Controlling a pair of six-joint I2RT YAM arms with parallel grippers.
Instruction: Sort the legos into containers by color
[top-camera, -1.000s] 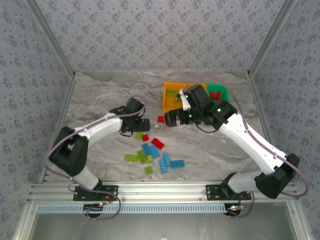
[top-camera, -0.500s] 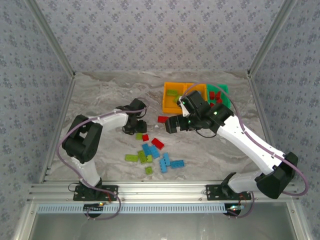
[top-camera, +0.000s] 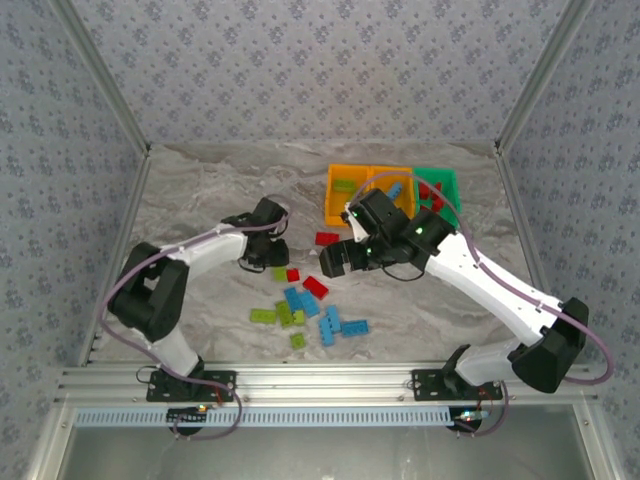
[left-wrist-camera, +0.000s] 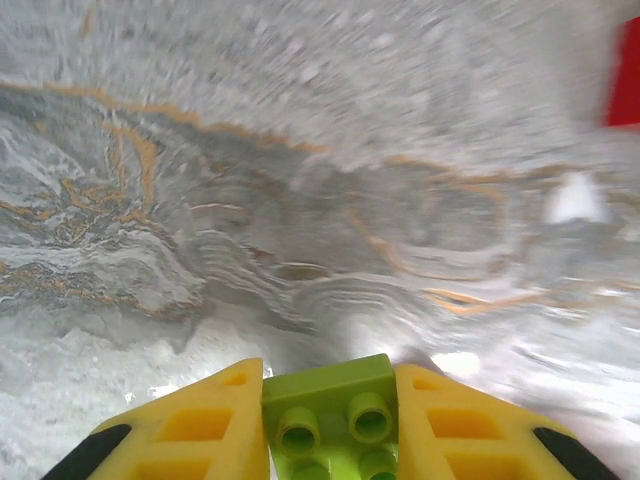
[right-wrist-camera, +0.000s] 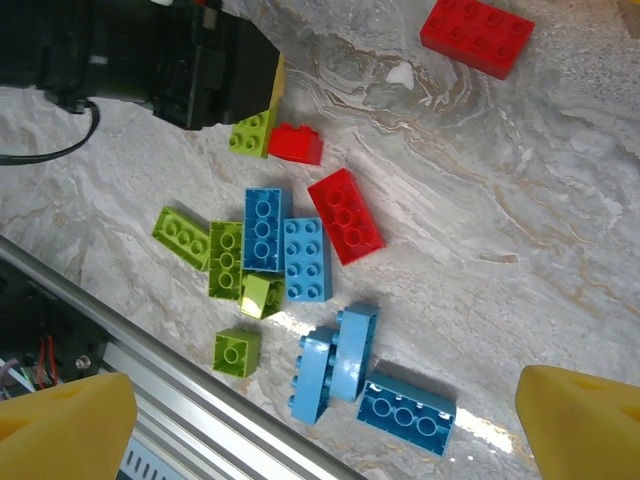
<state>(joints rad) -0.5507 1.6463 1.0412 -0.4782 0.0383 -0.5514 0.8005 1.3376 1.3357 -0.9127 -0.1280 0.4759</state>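
Observation:
My left gripper (left-wrist-camera: 330, 428) is shut on a small lime green lego (left-wrist-camera: 335, 415), held between its yellow fingers (left-wrist-camera: 200, 432) low over the marble table. From above, the left gripper (top-camera: 274, 262) sits at that green lego (top-camera: 279, 272), beside a small red one (top-camera: 292, 275). My right gripper (top-camera: 330, 262) hangs open above the loose legos, holding nothing. Under it lie red (right-wrist-camera: 345, 215), blue (right-wrist-camera: 267, 228), light blue (right-wrist-camera: 335, 360) and green (right-wrist-camera: 181, 237) legos. The containers stand at the back right: two orange bins (top-camera: 334, 200) (top-camera: 402, 172) and a green bin (top-camera: 452, 183), each with legos inside.
A red oblong lego (top-camera: 326, 238) lies apart, between the pile and the orange bins. The metal rail (top-camera: 330, 380) runs along the table's near edge, close to the nearest green lego (right-wrist-camera: 236, 352). Bare marble spreads to the left and far side.
My left gripper has closed on the lime green lego. The right arm has shifted slightly toward the near left, above the pile, still open.

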